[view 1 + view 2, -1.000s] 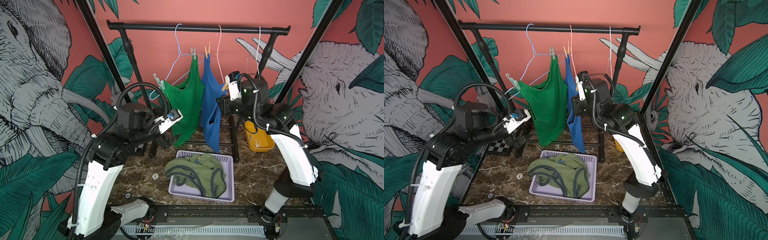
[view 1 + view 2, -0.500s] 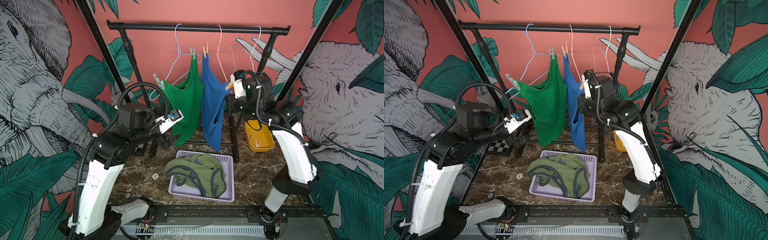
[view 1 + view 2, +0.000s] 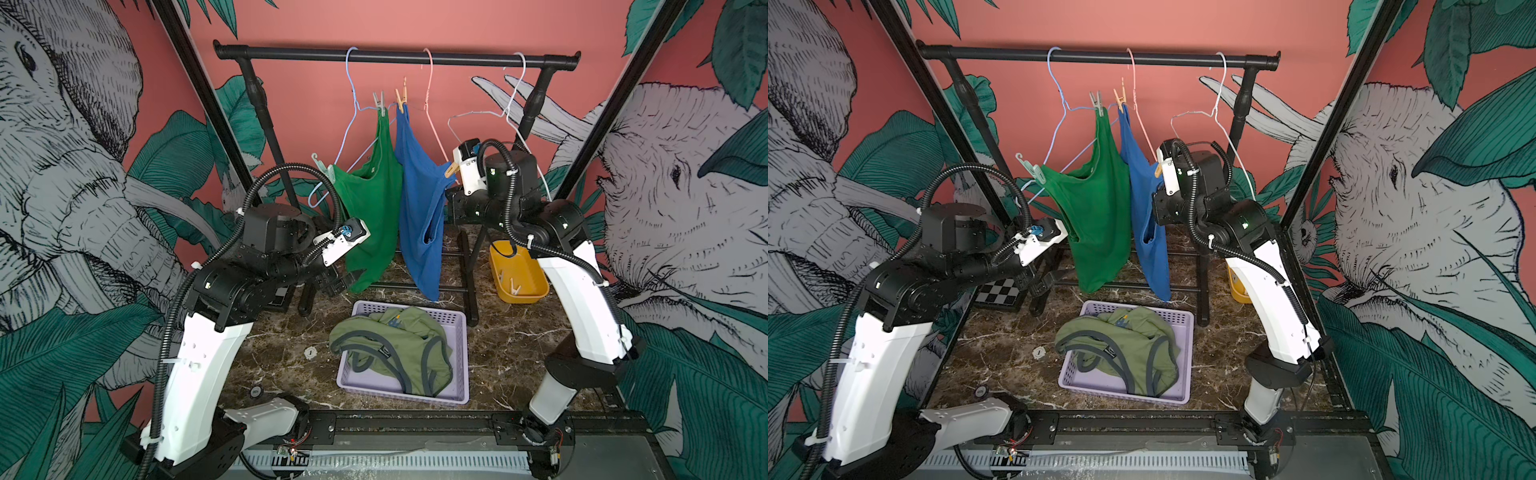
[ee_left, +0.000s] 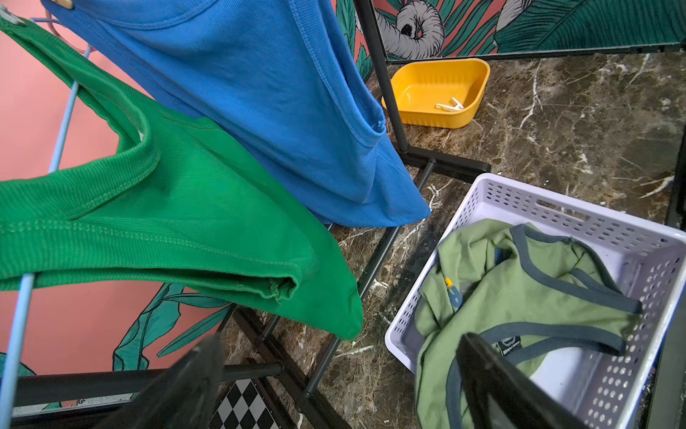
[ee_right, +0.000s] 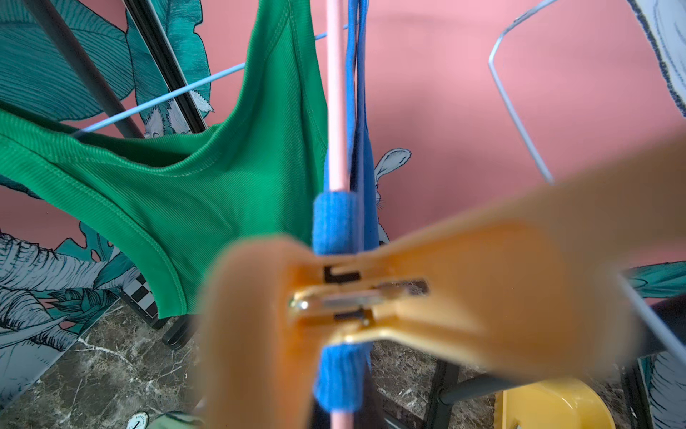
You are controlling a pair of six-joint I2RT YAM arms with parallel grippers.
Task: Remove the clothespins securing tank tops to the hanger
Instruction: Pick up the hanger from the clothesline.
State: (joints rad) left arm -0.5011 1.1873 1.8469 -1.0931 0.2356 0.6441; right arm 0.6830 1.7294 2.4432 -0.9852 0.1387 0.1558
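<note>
The right tool (image 3: 457,169) clamps the blue tank top's strap on the pink hanger, beside the orange clothespin — left tool (image 4: 337,371) spread wide, empty.

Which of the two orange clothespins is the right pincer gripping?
Neither: it grips the strap and hanger beside the lower orange clothespin, pinning the blue tank top at the low end of the pink hanger. The upper orange clothespin sits near its neck.

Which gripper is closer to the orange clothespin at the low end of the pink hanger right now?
Right. The right gripper is shut on the strap and hanger right beside the orange clothespin. The left gripper hangs open, low by the hem of the green top, left of the blue top.
</note>
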